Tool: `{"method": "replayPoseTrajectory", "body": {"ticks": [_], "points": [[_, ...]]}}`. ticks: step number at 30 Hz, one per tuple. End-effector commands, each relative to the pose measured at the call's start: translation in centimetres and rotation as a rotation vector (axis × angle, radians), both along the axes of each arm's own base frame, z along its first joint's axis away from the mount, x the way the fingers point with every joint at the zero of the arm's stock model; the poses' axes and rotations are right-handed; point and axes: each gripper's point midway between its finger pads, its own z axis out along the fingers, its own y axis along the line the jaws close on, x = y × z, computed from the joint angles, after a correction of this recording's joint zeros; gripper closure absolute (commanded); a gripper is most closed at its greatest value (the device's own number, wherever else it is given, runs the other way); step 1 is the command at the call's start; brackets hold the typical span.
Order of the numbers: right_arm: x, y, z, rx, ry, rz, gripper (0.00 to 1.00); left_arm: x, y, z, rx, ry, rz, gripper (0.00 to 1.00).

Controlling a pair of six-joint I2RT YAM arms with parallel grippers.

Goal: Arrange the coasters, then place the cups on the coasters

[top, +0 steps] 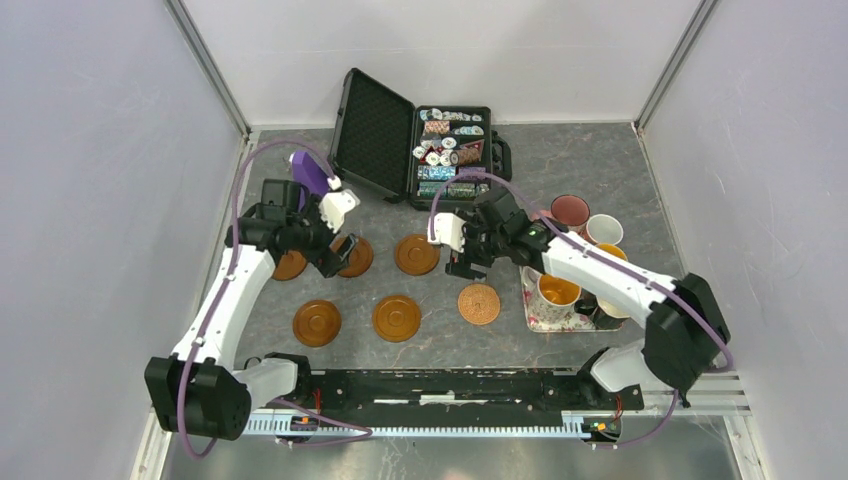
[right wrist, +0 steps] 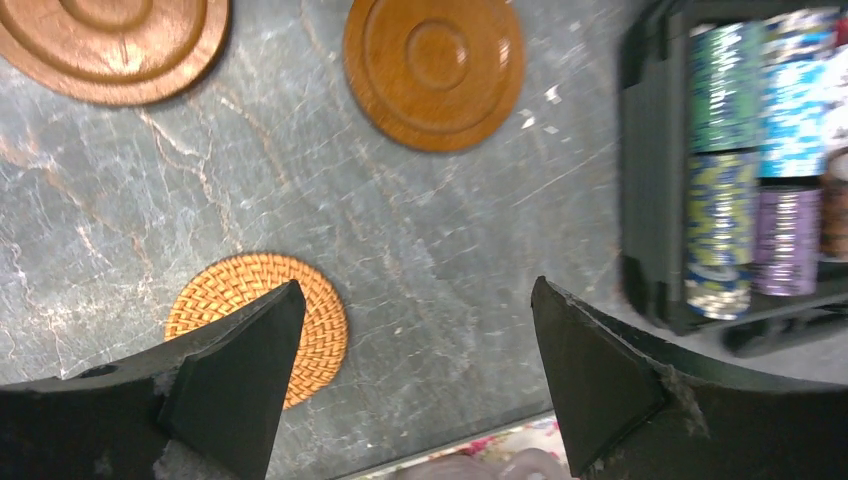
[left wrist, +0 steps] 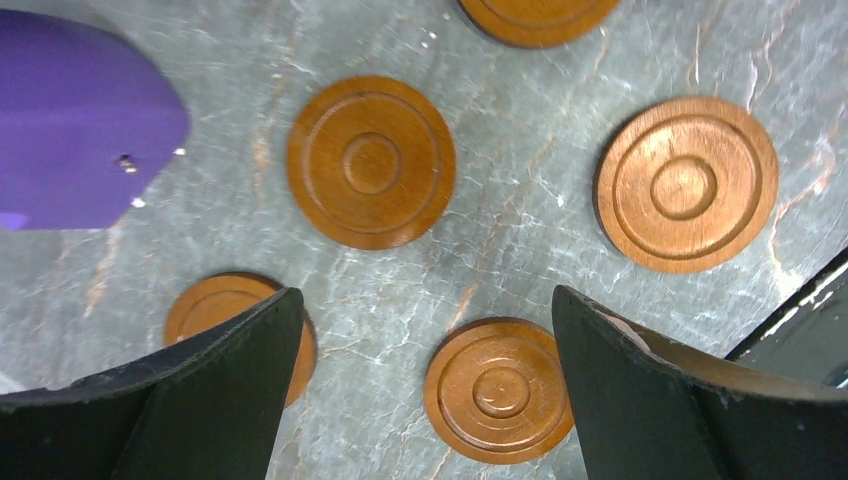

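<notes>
Left hand (left wrist: 422, 305): fingers apart, nothing between them. I have it hanging over the brown coasters (top: 397, 318) at bench (top: 600, 160) left.
Right hand (right wrist: 417, 290): fingers apart, empty, poised just beside the woven coaster (top: 479, 303).
Brown coasters: I count five, flat on the bench, three in the back row and two in front. One is partly hidden under my left arm.
Woven coaster: right end of the front row, near the floral tray (top: 535, 315).
Cups (top: 570, 211): clustered at bench right, some on the tray, none on a coaster yet.
Coaster handling, my judgement: stiff, light, glossy and low-lying. Pinch across the rim.
Cup handling, my judgement: ceramic, heavier, breakable. Grip one wall at the lip and keep it upright.
</notes>
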Motion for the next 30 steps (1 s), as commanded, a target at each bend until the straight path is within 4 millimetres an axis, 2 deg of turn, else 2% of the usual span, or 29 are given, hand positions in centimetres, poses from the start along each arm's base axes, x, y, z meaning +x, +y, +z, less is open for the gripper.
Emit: {"method": "replayPoseTrajectory", "body": {"ticks": [1, 6, 9, 11, 17, 19, 23, 26, 30], "points": [[1.2, 0.0, 6.1, 0.103, -0.111, -0.046, 0.07, 0.7, 0.1, 4.5, -0.055, -0.051, 0.135, 0.0], [2.4, -2.1, 8.3, 0.145, -0.152, -0.121, 0.02, 1.7, -0.9, 7.8, -0.131, -0.076, 0.157, 0.0], [3.5, -4.0, 9.1, 0.164, -0.181, -0.182, 0.02, 2.2, -1.4, 8.2, -0.123, -0.002, 0.163, 0.0], [4.4, -5.6, 9.8, 0.187, -0.187, -0.24, 0.02, 2.1, -2.5, 8.2, -0.124, 0.021, 0.135, 0.0], [6.2, -10.4, 13.1, 0.289, -0.173, -0.433, 0.02, -0.2, -9.1, 9.2, -0.135, -0.067, -0.055, 0.0], [6.2, -11.8, 14.4, 0.32, -0.168, -0.486, 0.02, -1.4, -11.8, 8.8, -0.157, -0.045, -0.164, 0.0], [5.2, -13.5, 16.7, 0.337, -0.183, -0.532, 0.02, -4.1, -17.8, 7.8, -0.197, -0.027, -0.456, 0.0], [4.5, -15.3, 16.2, 0.271, -0.183, -0.599, 0.02, -4.5, -22.1, 6.9, -0.205, -0.073, -0.614, 0.0], [3.3, -17.6, 14.3, 0.205, -0.15, -0.679, 0.02, -5.4, -27.6, 6.4, -0.228, -0.113, -0.796, 0.07]]}}
